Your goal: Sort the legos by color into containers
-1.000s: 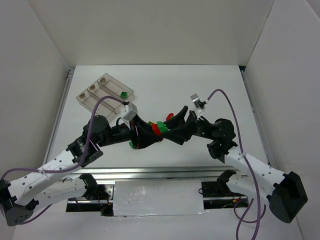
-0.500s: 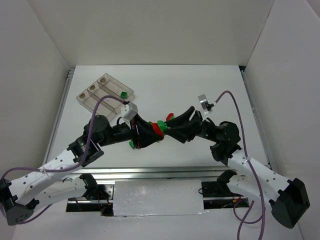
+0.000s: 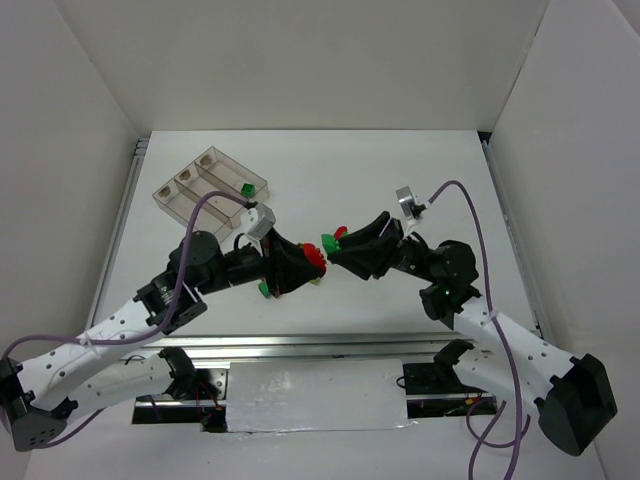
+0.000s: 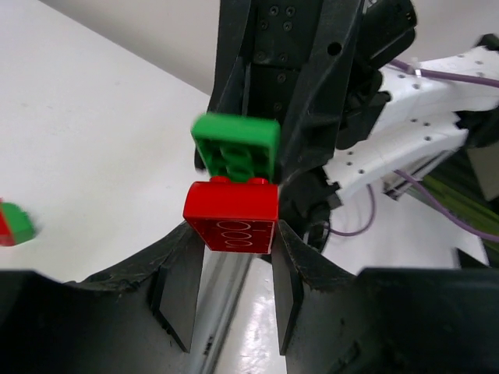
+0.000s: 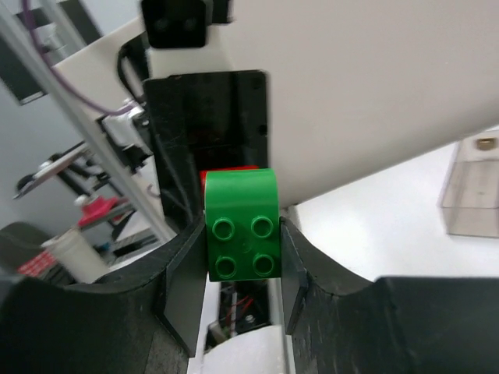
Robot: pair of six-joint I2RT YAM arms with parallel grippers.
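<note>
Above the middle of the worktop [image 3: 420, 180], the left pincer [image 4: 236, 234] clamps the red brick [image 4: 231, 220] and the right pincer [image 5: 242, 269] the green brick [image 5: 242, 234] just apart from it; a weak grip while prying could have flung either far from the tray [image 3: 200, 172].

Left gripper [image 4: 234, 238] has a red brick [image 4: 231, 216] pinched between its fingers, the face with a row of ovals toward the camera. A slightly blurry green brick [image 4: 236, 144] sits just beyond it, not touching, hollow underside showing, up against the black right gripper [image 4: 261, 117] behind. Also a small red-and-green piece [image 4: 14, 224] on the table [image 4: 93, 117], far left.
</note>
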